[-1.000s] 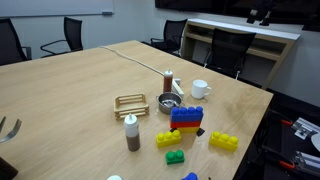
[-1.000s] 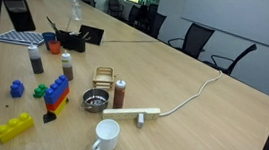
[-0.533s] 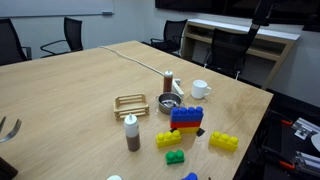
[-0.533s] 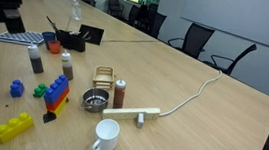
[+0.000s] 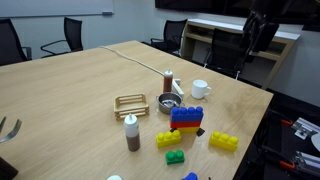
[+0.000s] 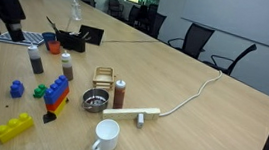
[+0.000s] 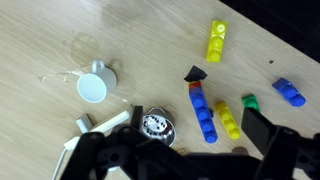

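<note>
Wooden table (image 5: pixel 80 80) carries everything. Dark and blurred, the gripper (image 7: pixel 185 150) fills the wrist view's lower edge, well above the white mug (image 7: pixel 93 87), its jaws spread wide and holding nothing. Near the mug stands the stacked-block tower (image 7: pixel 203 112). The metal pot (image 7: pixel 155 125) lies between mug and tower, its lower rim hidden by the gripper. A green block (image 7: pixel 249 101) beyond the tower is partly covered by one finger (image 7: pixel 268 140).

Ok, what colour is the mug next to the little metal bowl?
The mug is plain white, and it shows best in an exterior view.
</note>
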You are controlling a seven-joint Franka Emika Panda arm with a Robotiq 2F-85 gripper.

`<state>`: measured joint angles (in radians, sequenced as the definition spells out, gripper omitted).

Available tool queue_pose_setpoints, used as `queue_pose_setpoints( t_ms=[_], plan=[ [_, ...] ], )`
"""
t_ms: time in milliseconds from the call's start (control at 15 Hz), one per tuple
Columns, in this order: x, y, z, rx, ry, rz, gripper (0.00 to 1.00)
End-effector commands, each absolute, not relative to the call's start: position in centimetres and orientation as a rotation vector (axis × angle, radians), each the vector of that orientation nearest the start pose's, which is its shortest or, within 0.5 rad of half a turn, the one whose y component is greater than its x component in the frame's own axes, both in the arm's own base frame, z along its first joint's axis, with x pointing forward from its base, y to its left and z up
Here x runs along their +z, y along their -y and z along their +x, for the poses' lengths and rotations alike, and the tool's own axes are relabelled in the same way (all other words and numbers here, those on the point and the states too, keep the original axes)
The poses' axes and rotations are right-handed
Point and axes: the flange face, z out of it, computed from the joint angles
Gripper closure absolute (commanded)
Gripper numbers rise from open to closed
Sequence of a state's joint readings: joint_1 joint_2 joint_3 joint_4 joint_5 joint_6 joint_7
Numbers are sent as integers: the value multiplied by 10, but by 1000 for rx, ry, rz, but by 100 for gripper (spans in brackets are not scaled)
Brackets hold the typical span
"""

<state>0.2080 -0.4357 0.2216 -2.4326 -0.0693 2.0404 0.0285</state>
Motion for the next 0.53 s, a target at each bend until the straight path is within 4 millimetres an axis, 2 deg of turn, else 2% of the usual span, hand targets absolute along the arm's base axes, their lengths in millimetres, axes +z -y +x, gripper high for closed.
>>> queue_pose_setpoints(
  t_ms=[0, 333, 467],
  plan=[
    [465, -173, 382, -108, 678, -3213, 0],
    [465, -173, 382, -110, 684, -3211, 0],
    [462, -192, 387, -147, 807, -3164, 0]
  ],
)
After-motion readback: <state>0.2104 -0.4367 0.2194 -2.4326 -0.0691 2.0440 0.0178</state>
